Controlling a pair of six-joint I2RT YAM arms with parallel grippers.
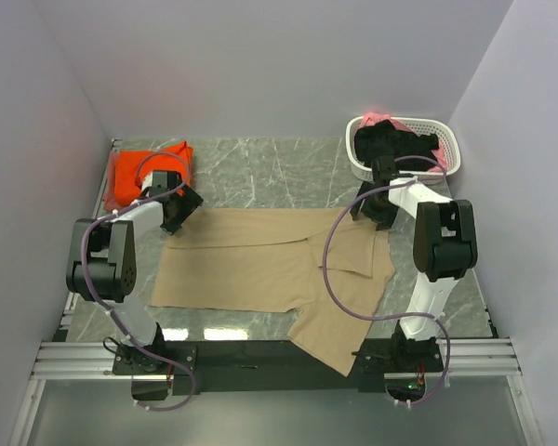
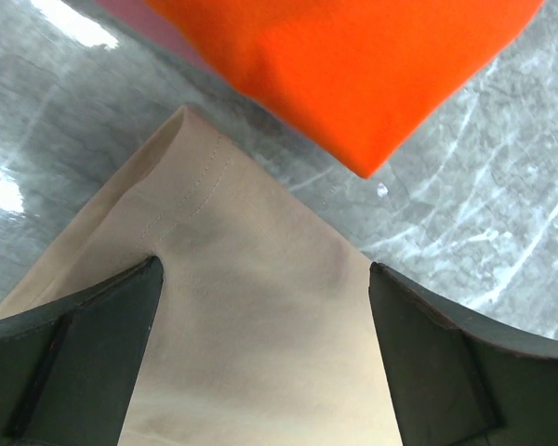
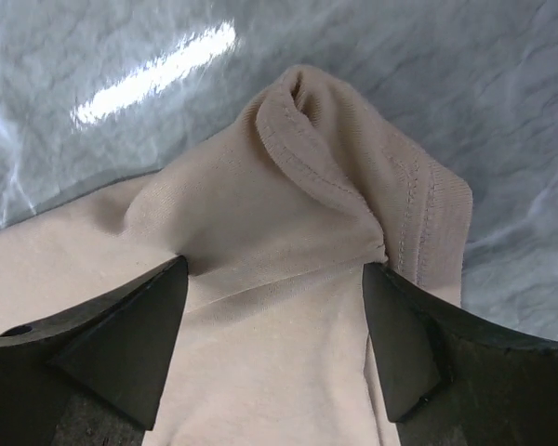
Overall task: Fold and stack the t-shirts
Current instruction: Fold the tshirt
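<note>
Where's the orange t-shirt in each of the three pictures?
Top external: the orange t-shirt lies at the far left, in the upper part of the picture.
Left wrist: the orange t-shirt fills the top middle and right.
Right wrist: not in it.
Shared landmark: the tan t-shirt, seen in all three views.

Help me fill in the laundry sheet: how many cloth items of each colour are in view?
Tan t-shirt: 1
Orange t-shirt: 1
Black cloth in the basket: 1
Pink cloth in the basket: 1
Pink cloth under the orange t-shirt: 1
Total: 5
</note>
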